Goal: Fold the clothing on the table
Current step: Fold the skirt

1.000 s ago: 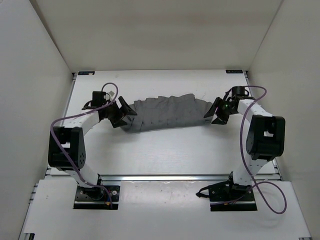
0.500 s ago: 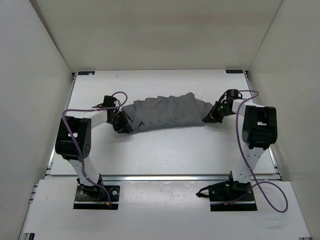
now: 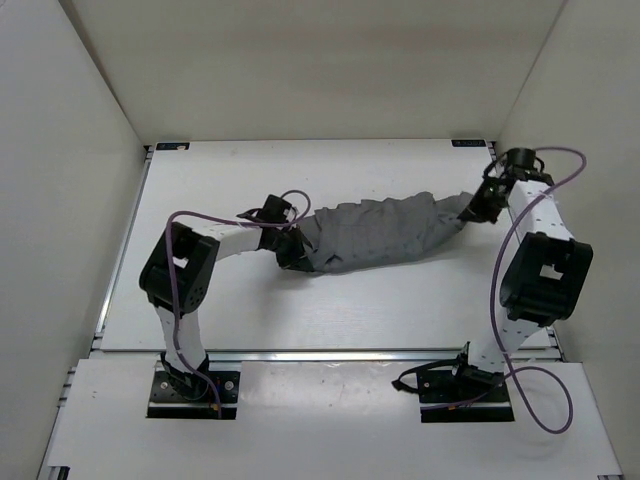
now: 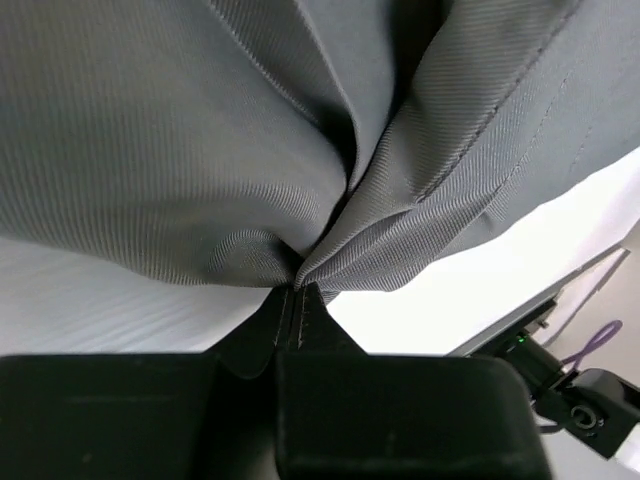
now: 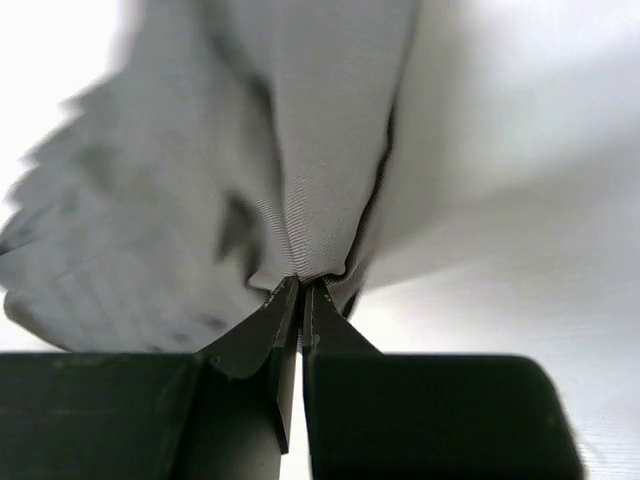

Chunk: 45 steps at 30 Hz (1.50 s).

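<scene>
From the top view, I see the clothing (image 3: 385, 232) lying across the middle of the table (image 3: 300, 310) as a long grey band, its right end drawn out thin. The left gripper (image 3: 297, 252) sits at the clothing's near-left end and the right gripper (image 3: 474, 208) at its far-right tip. Both sets of fingertips are too small and dark here for me to read their state. The fabric looks soft and rumpled, with ridges running along it.

On the left wrist camera, the left gripper (image 4: 298, 290) is pressed together, pinching a gathered fold of the clothing (image 4: 200, 130). Cloth fans out above the tips and fills most of the frame, so its edges are cut off. The fine diagonal weave and a stitched seam are sharp. White table (image 4: 120, 300) shows below the cloth, and a purple cable (image 4: 598, 340) pokes in beside the clothing's lower right.

On the right wrist camera, the right gripper (image 5: 301, 285) is likewise closed on a pinch of the clothing (image 5: 320, 130), which rises from the tips in pleats. The view is blurred and washed out, and the pleats left of the pinch are smeared. Bare table (image 5: 500, 250) lies right of the cloth.
</scene>
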{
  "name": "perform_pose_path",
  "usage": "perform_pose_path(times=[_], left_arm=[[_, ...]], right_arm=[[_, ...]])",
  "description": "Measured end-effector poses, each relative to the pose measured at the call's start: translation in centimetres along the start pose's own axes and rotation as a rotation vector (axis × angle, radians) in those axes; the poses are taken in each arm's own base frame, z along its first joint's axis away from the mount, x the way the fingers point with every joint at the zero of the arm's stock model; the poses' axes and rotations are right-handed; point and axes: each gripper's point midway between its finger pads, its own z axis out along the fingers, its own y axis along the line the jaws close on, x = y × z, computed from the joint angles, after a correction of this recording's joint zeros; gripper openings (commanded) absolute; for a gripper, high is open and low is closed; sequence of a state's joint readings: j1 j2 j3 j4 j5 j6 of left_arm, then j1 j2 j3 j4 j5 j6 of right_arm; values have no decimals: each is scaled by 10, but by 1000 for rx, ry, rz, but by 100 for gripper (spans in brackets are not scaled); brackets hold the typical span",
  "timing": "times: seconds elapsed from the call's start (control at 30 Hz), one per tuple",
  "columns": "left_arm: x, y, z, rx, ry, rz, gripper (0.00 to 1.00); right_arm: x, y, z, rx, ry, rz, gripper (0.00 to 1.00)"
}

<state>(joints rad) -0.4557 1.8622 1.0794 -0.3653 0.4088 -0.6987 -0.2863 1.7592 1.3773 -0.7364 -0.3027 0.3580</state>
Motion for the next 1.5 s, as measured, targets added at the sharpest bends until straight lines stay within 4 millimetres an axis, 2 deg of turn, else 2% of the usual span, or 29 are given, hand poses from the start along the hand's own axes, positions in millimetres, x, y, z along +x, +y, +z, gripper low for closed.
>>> perform_pose_path(times=[0.03,0.1,0.17,0.2,0.23,0.27,0.3,0.37,0.4,0.47,0.6,0.7,0.73,0.77,0.8,0.83,0.9,1.0,1.07,1.1,1.17,1.2,1.3,1.37,1.4,1.47,1.5], left_arm=[[2,-7,6,8,6,3,0],[3,-12,15,18,16,-8,0],[3,-15,18,34,24,-35,0],[2,-15,18,36,21,-43,0],[0,-16,18,39,16,-51,0],[-1,-15,18,40,12,-60,0],[-2,-14,18,43,9,-69,0],[-3,-13,18,50,6,-85,0],[-4,-13,18,55,5,-91,0],[-4,-12,17,61,3,-97,0],[-4,-8,14,64,-5,-105,3],[-2,-5,12,68,-9,-113,6],[-1,-4,11,70,-10,-113,11],[1,-3,10,70,-11,-114,41],[2,-1,8,71,-16,-113,96],[5,-4,3,97,-5,-134,99],[2,-13,-18,150,-39,-141,98],[-6,-11,-47,195,-140,-168,98],[-8,-5,-66,212,-196,-202,98],[-11,-2,-78,222,-231,-225,99],[-24,2,-103,245,-321,-259,99],[-32,4,-116,256,-369,-271,99],[-54,9,-155,289,-504,-294,98],[-61,14,-171,299,-560,-302,98],[-64,16,-176,300,-578,-306,99],[-65,22,-178,296,-589,-317,99],[-64,25,-176,291,-585,-322,99]], right_arm=[[-7,15,-9,0,-36,-42,0],[-6,62,-25,-24,-93,-155,0],[20,127,-35,-107,-121,-300,0],[40,160,-37,-162,-120,-373,0],[71,196,-39,-233,-107,-453,0],[97,220,-39,-294,-92,-511,0],[130,244,-39,-366,-55,-571,0],[185,268,-32,-451,29,-641,0],[207,272,-25,-473,75,-659,0],[234,273,-2,-478,157,-664,0],[265,254,55,-409,288,-653,0],[287,236,86,-349,372,-650,1],[293,234,91,-343,388,-650,0],[296,235,92,-344,396,-654,0],[297,238,91,-345,394,-659,0],[296,240,91,-333,382,-671,0],[293,239,92,-311,365,-675,0],[293,239,93,-299,354,-669,0],[291,240,92,-293,346,-665,15],[291,241,91,-292,342,-662,19],[289,244,83,-297,332,-665,33],[286,245,78,-297,323,-668,36],[271,261,47,-317,277,-671,45],[254,280,17,-353,219,-674,56],[244,288,0,-372,182,-675,56],[227,297,-37,-416,107,-677,67],[221,296,-54,-424,77,-676,67]])
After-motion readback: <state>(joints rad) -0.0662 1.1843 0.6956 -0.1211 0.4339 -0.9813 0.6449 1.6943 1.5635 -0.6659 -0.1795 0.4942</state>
